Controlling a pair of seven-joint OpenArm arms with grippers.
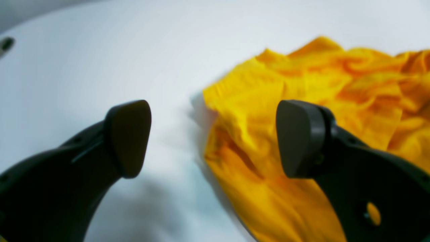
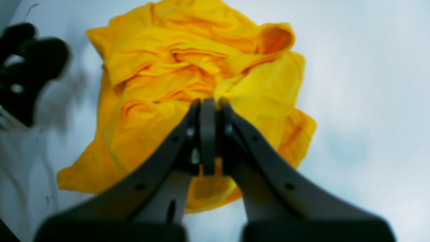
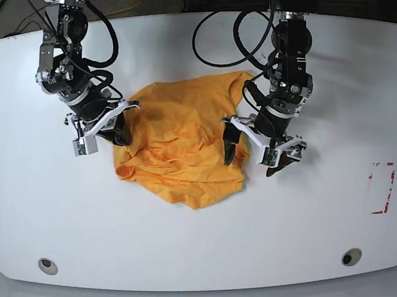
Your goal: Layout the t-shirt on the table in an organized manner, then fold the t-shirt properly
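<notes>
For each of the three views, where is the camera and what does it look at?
Left wrist: behind the open left gripper, facing the t-shirt edge on the table.
Right wrist: behind the shut right gripper, above the shirt.
Base: high, looking down on both arms.
All share the shirt.

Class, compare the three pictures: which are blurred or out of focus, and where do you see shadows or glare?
Left wrist: soft throughout, t-shirt smeared, grey shadow along its edge. Right wrist: shut right gripper out of focus, left gripper a dark blur. Base: sharp, table evenly lit, faint shadows under the arms.
</notes>
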